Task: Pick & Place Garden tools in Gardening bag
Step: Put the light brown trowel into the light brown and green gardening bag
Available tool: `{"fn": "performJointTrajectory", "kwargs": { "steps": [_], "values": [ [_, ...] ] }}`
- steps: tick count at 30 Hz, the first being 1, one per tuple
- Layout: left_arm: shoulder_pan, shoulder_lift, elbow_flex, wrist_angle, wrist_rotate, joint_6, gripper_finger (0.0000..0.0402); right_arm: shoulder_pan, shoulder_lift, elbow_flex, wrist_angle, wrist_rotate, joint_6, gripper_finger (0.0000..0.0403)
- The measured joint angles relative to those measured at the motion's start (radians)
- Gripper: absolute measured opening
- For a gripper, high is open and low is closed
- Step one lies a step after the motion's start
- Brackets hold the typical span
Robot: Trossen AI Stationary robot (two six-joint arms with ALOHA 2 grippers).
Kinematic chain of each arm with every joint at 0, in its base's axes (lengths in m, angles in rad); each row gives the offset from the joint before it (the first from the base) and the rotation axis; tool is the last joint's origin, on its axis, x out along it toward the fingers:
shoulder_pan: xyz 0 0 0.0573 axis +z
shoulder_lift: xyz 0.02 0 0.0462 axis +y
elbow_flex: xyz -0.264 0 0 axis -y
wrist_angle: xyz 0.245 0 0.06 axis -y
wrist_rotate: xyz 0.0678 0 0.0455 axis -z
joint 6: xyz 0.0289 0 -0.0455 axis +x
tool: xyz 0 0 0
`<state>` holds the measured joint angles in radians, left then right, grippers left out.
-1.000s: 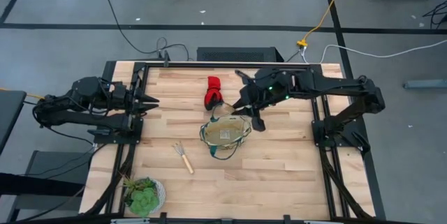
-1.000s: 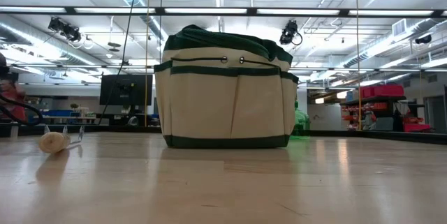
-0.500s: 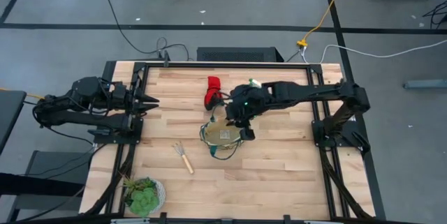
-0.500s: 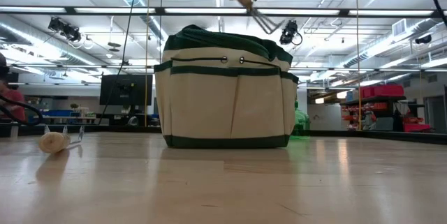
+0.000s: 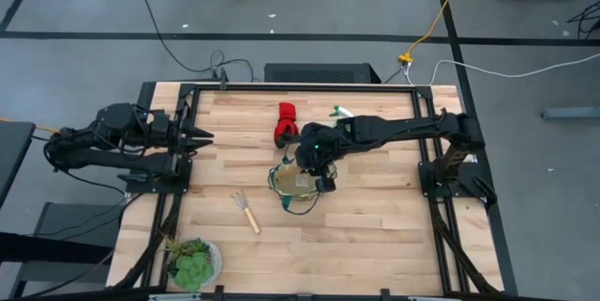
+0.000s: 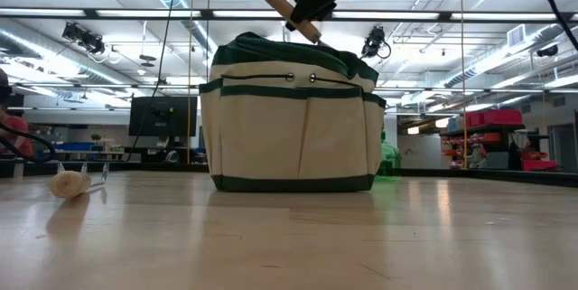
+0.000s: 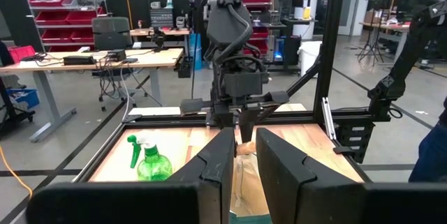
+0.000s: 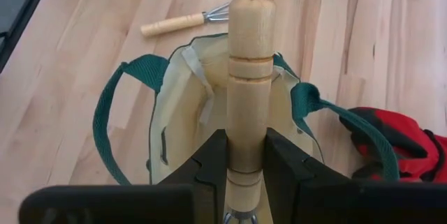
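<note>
Right gripper (image 8: 246, 155) clamped on a hand rake (image 8: 249, 77), poised directly over the open gardening bag (image 5: 302, 183) at table centre, wooden handle tilted up toward ten o'clock in the low view, prongs aimed down; left gripper (image 5: 202, 137), narrowly parted, empty, parked far off at nine o'clock.

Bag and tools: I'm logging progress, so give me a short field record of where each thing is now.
right hand: shut on rake, above the bag's opening
rake: held by its wooden handle, prongs toward the bag
bag: upright, mid-table
second rake: on the table, outside the bag
gloves: on the table beside the bag
spray bottle: on the table, outside the bag
left hand: waiting at the table's left edge
</note>
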<state>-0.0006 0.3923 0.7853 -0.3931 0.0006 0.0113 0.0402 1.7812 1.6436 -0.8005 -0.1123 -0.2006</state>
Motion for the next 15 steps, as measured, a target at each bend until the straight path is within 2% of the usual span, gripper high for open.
{"fn": "performJointTrajectory", "kwargs": {
  "steps": [15],
  "values": [
    [0.0,0.0,0.0,0.0,0.0,0.0,0.0071,0.0,0.0,0.0,-0.001,0.0,-0.018,0.007]
  ]
}}
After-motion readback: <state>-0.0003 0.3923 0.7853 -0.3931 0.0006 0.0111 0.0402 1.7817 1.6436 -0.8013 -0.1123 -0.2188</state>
